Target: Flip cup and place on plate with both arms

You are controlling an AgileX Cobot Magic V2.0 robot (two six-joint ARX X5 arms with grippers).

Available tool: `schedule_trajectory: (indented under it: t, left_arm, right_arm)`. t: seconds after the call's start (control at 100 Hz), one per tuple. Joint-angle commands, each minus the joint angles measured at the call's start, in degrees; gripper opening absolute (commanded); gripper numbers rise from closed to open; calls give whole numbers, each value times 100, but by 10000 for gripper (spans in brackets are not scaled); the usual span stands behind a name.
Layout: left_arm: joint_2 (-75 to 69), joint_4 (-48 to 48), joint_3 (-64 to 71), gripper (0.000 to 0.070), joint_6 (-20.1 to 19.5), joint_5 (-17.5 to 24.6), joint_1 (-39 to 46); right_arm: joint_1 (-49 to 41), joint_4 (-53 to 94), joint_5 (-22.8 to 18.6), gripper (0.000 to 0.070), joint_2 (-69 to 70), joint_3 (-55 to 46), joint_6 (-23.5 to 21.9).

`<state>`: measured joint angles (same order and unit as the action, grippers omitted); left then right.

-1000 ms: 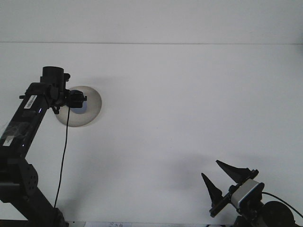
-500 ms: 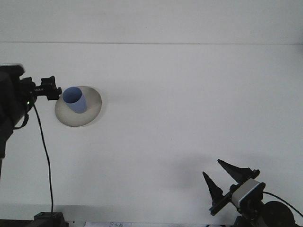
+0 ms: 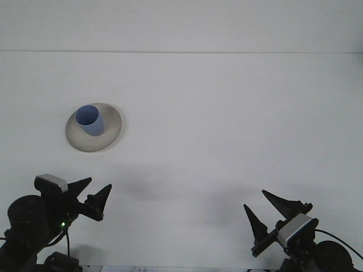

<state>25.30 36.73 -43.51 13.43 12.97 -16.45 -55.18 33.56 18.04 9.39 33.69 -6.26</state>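
Cup (image 3: 89, 119) upright on plate (image 3: 109, 134), well ahead of left gripper (image 3: 92, 195). Left fingers apart, empty. Right gripper (image 3: 264, 211) fingers apart, empty, far right of cup.

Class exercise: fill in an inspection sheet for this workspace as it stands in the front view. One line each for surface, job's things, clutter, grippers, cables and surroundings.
Surface: white table, plain, no marks seen.
Job's things: blue cup stands mouth up on the grey plate, at the table's far left.
Clutter: nothing seen.
Grippers: left gripper open at the near left edge, holding nothing; right gripper open at the near right edge, holding nothing. Both are well apart from the cup and plate.
Cables: a dark cable runs down beside the left arm; another curves off the right arm.
Surroundings: pale wall behind the table's far edge; nothing else seen.
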Motion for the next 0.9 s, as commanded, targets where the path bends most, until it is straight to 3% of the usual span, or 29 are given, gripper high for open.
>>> schedule_trajectory:
  t: [0.0,0.04,0.08,0.13,0.14,0.15,0.89]
  left_arm:
    - [-267,-146,214,459,262,17,-48]
    - [-424,-142,352,435,271,17,-57]
    - [-546,-122,437,345,271,17,-55]
    - [-638,-85,474,110,269,17,-55]
    - [-660,-81,479,61,269,17,-55]
    - [-673,-79,479,0,264,17,-55]
    - [-894,-382,476,16,264,15,-55]
  right_arm:
    - [-70,-52,-4,426,4,37,4]
    - [-70,-52,-2,404,4,37,4]
    - [-70,-52,-2,316,4,37,4]
    - [-70,-48,-2,45,7,37,4]
    - [-70,-46,-2,0,7,37,4]
    - [-70,-42,-4,0,7,37,7]
    - [-70,-59,0,6,4,37,4]
